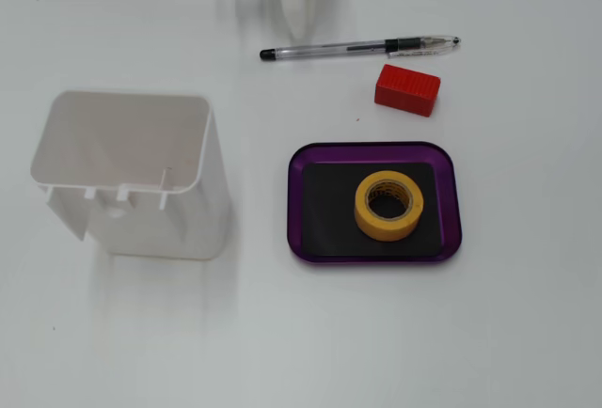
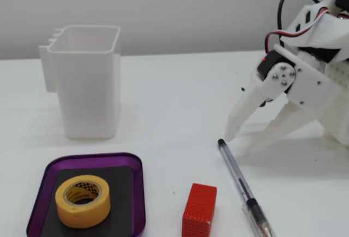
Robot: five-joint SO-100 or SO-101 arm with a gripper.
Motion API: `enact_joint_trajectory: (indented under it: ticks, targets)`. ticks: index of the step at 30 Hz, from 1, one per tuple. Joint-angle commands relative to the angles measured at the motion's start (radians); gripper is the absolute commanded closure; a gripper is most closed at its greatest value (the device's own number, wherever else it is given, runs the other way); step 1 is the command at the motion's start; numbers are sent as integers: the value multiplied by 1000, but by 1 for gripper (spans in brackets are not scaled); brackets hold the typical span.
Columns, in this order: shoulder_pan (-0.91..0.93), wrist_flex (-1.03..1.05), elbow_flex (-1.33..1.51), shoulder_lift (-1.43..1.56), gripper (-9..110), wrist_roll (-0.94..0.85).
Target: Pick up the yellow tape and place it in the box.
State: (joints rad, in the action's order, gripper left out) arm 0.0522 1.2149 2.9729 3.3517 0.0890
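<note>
The small yellow masking-tape roll [image 1: 388,205], judged light and stiff, is best pinched across its wall; the white two-finger gripper [image 2: 244,142] is spread, empty.

A small roll of yellow masking tape [image 1: 388,205] with a printed cardboard core lies flat, hole upward, inside a shallow rectangular purple tray [image 1: 374,149] with rounded corners. It rests on the tray's flat black floor, right of centre in a fixed view [image 2: 83,201].
</note>
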Motion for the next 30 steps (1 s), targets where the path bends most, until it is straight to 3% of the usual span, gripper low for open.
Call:
enact_joint_trajectory:
  ticks: [1, 6, 10, 30]
  targets:
    - [3, -8, 48, 107, 93, -3]
    - [3, -6, 66, 74, 93, -2]
    - [3, -6, 66, 74, 103, -2]
    - [2, -15, 66, 74, 102, -5]
